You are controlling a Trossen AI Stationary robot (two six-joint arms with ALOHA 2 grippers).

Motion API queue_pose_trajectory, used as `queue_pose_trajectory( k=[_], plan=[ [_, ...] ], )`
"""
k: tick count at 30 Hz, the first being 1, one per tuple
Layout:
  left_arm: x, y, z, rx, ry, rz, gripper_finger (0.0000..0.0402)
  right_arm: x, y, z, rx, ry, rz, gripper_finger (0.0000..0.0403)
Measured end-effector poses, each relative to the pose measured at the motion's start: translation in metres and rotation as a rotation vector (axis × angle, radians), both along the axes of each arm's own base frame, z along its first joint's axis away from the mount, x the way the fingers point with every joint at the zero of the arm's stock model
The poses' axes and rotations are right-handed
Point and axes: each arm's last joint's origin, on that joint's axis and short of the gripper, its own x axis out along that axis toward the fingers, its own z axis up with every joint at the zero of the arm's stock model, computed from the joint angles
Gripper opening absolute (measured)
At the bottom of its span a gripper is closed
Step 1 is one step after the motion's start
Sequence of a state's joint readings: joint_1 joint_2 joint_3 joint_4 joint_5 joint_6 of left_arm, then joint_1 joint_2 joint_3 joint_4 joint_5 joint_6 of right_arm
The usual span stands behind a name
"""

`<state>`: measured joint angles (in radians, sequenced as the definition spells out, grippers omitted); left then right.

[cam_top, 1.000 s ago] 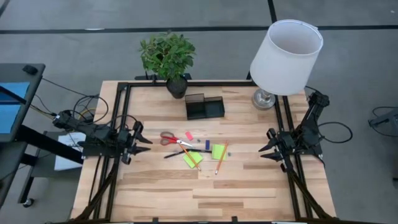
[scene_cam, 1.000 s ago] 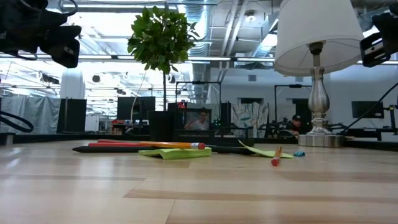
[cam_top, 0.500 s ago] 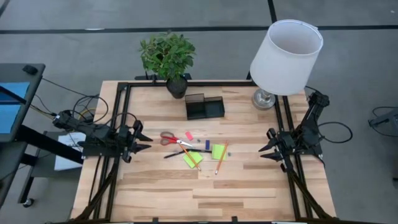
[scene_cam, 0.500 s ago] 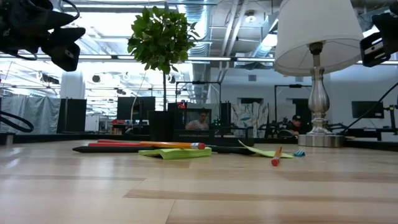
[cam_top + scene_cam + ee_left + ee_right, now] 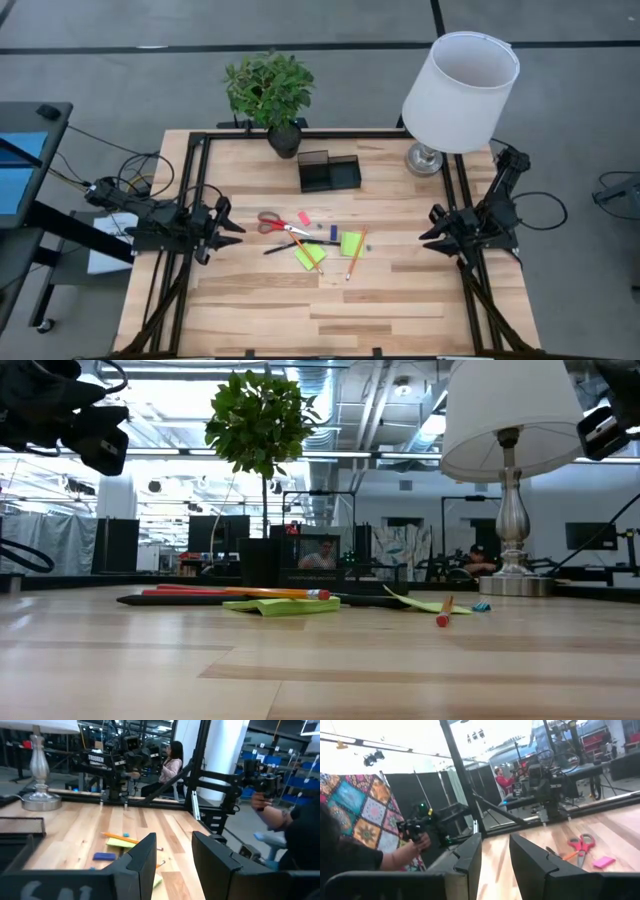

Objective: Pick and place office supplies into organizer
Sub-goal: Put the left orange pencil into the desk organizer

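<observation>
**A:** High view, left to right: how far along?

**B:** Barely begun, I'd judge. The left gripper (image 5: pixel 232 228) hovers at the table's left edge, fingers parted, empty. The red-handled scissors (image 5: pixel 280 224), sticky-note pads (image 5: pixel 309 256) and pencils (image 5: pixel 354 254) all lie mid-table; the organizer (image 5: pixel 328 173) behind them looks empty.

**A:** And the right?

**B:** The right gripper (image 5: pixel 432 230) waits at the right edge, jaws apart, holding nothing.
</observation>
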<state>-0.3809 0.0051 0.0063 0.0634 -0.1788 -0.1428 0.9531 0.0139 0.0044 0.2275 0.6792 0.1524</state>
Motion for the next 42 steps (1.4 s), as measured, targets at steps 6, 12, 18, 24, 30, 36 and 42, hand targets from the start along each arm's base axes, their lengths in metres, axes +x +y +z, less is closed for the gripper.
queue_pose_trajectory(
  k=[6,12,18,24,30,36,42],
  plan=[
    [0.0,0.004,0.004,-0.001,-0.037,0.152,0.0116,0.001,0.001,-0.006,-0.06,0.04,-0.003,0.0098],
    [0.002,0.002,0.004,0.023,-0.04,0.11,0.0116,0.001,0.001,-0.011,-0.103,0.071,-0.003,0.0098],
    [0.012,-0.001,0.002,0.077,-0.008,0.116,0.0116,0.001,0.002,-0.014,-0.127,0.088,-0.003,0.0098],
    [0.03,-0.009,0.005,0.188,0.072,0.091,0.0116,0.001,0.002,-0.014,-0.127,0.088,-0.002,0.0098],
    [0.062,-0.023,0.022,0.414,0.154,0.027,0.0116,0.001,0.002,-0.014,-0.127,0.088,-0.002,0.0098],
    [0.101,-0.037,0.044,0.566,0.187,-0.046,0.0116,0.001,0.002,-0.014,-0.127,0.088,0.0,0.0098],
    [0.143,-0.034,0.043,0.54,0.285,-0.176,0.0116,0.001,0.002,-0.014,-0.127,0.088,0.0,0.0098]
  ],
)
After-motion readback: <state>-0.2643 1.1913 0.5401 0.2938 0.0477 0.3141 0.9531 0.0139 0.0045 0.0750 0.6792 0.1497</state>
